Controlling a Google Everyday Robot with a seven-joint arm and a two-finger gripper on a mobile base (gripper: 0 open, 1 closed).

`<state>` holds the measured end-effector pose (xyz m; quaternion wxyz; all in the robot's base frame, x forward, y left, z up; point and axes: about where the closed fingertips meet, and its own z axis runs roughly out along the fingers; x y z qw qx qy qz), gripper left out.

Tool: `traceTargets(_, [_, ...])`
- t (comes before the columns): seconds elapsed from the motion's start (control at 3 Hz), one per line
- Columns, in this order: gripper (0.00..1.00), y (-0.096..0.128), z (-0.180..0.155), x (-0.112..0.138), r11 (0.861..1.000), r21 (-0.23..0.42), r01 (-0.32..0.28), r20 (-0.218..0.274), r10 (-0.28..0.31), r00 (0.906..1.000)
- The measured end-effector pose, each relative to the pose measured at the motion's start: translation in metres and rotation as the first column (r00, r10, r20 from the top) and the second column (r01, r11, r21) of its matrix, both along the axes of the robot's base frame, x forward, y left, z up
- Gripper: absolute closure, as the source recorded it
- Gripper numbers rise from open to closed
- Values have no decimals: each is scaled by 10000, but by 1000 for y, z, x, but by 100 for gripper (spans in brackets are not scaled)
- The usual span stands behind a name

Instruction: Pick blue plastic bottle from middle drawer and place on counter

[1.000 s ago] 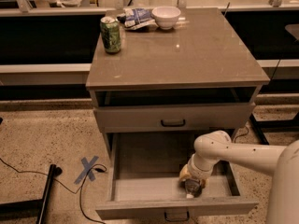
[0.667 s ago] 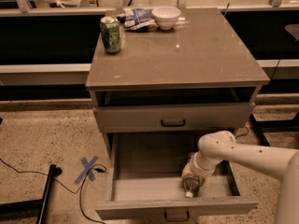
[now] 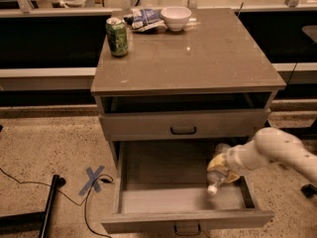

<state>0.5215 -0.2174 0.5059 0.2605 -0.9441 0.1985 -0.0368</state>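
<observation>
The claw [image 3: 221,166] hangs over the right part of the open middle drawer [image 3: 148,222], and it looks clamped around the blue plastic bottle [image 3: 214,181]. Its yellowish pads sit on either side of the bottle's body. The bottle is tilted, its white cap pointing down and toward the near edge, its other end poking up behind the claw.

A second ago the claw was lower and further left, pressed down near the drawer floor with the bottle lying under it. Now both have come up and drifted right, so the bottle seems to be off the floor of the drawer. I'd say the grasp has taken and the lift has begun.

The pale arm [image 3: 277,150] reaches in from the right side. Above the claw is the shut upper drawer [image 3: 148,125], and above that the overhanging lip of the counter [image 3: 198,58]. The bottle will have to come out toward the near side before it goes up, or it may knock that drawer front or the lip.

On the counter, a green can [image 3: 117,36], a crinkled packet [image 3: 145,19] and a white bowl [image 3: 176,18] sit along the far left. The near and right parts look like the easier landing spot. A blue tape cross [image 3: 94,179] marks the floor to the left.
</observation>
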Motion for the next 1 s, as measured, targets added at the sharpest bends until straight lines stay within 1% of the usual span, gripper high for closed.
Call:
traceTargets(0.33, [100,-22,70,-18,9910,1214,568,449,-626,9970])
traceTargets(0.67, [100,-34,128,-43,9763,1986,863,702,-1020,9923])
traceTargets(1.0, [100,-53,208,-77,9719,2204,826,1290,-1130,9852])
